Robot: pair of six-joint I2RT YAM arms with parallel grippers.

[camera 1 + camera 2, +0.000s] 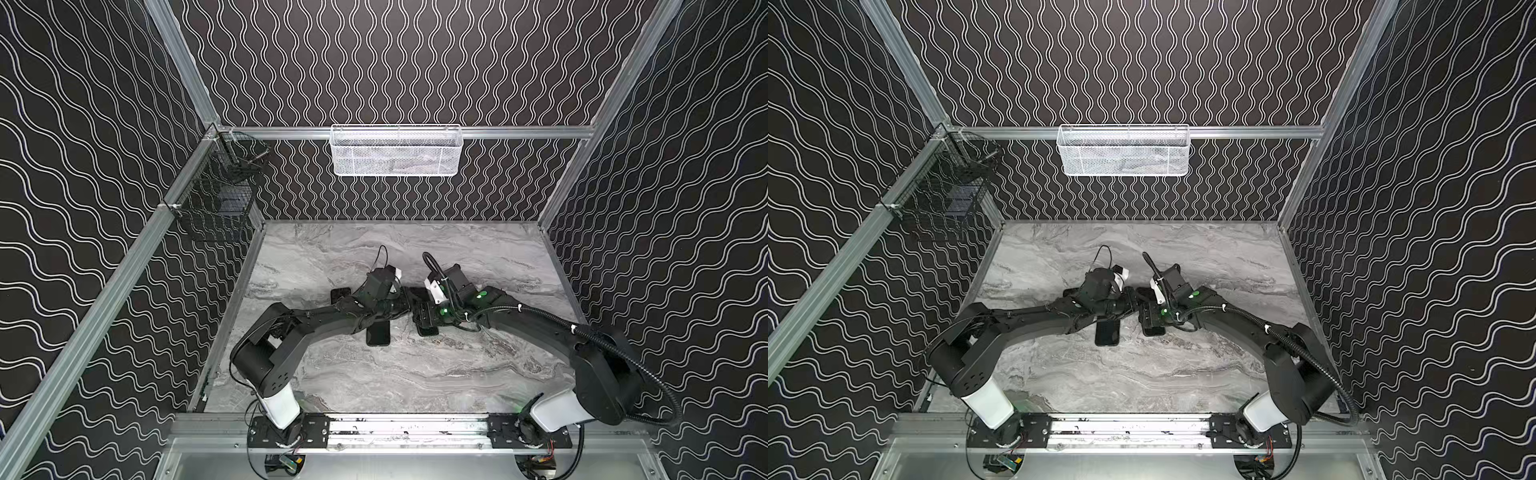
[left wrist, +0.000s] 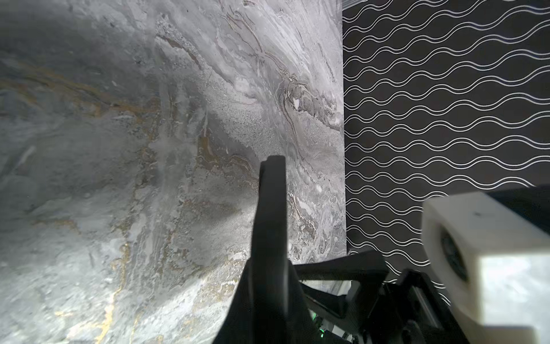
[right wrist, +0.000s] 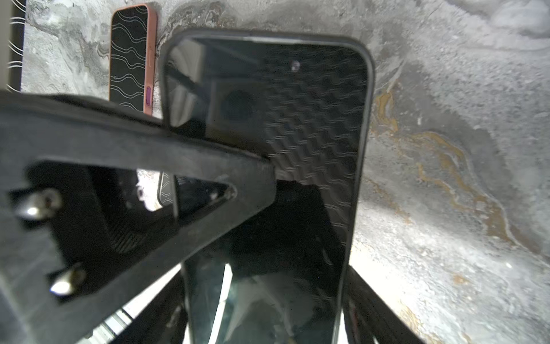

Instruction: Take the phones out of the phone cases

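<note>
A black phone [image 3: 312, 104] in a thin black phone case [image 3: 370, 89] is held up above the marble table. My right gripper [image 3: 268, 306] is shut across its width, one finger on each long side. In both top views only the phone's near end [image 1: 428, 330] [image 1: 1153, 331] shows under the right gripper [image 1: 424, 316] [image 1: 1148, 318]. My left gripper [image 2: 272, 166] is shut, with the phone seen edge-on between its fingers. One of its fingers reaches over the phone's screen from one long edge. In both top views the left gripper [image 1: 409, 305] [image 1: 1136, 305] meets the right one at mid-table.
A second phone with a pink rim [image 3: 129, 56] [image 1: 378, 334] lies just left of the held one. A dark flat object [image 1: 340, 295] sits behind the left arm. On the rails hang a white mesh basket [image 1: 397, 151] and a black wire basket [image 1: 216, 199].
</note>
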